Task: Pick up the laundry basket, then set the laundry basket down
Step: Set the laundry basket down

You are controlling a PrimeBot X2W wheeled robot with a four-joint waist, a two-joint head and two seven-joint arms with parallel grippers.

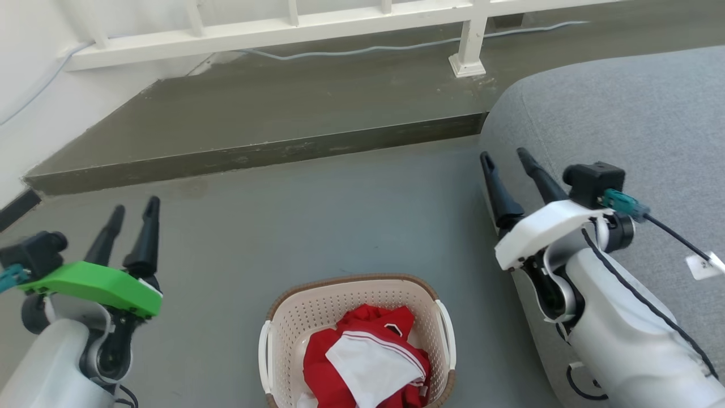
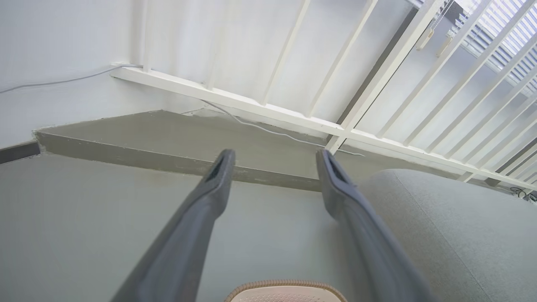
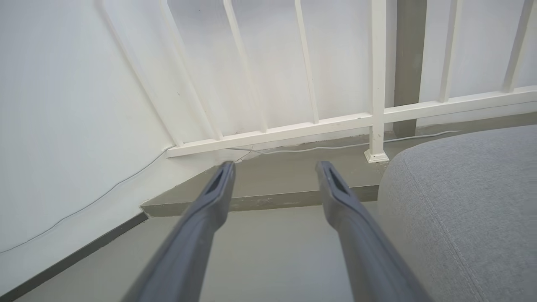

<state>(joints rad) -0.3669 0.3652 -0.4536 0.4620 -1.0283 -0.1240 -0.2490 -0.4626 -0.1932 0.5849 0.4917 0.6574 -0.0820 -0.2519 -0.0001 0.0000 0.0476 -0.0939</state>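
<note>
The laundry basket (image 1: 317, 309) stands on the grey floor at the bottom middle of the head view. It is cream with perforated walls, a brown woven-look rim and white side handles, and holds red and white clothes (image 1: 365, 357). My left gripper (image 1: 135, 211) hovers open to its left, and my right gripper (image 1: 504, 157) hovers open to its upper right; both are apart from it and hold nothing. The left wrist view catches the basket rim (image 2: 287, 285) at the bottom edge, between the spread fingers of the left gripper (image 2: 275, 161). In the right wrist view the right gripper (image 3: 275, 173) points at the railing.
A grey upholstered sofa (image 1: 623, 124) fills the right side, close to my right arm. A raised concrete step (image 1: 255, 153) crosses ahead, with a white railing (image 1: 272, 31) and a thin cable (image 1: 362, 51) on it. A white wall (image 1: 22, 68) closes the left.
</note>
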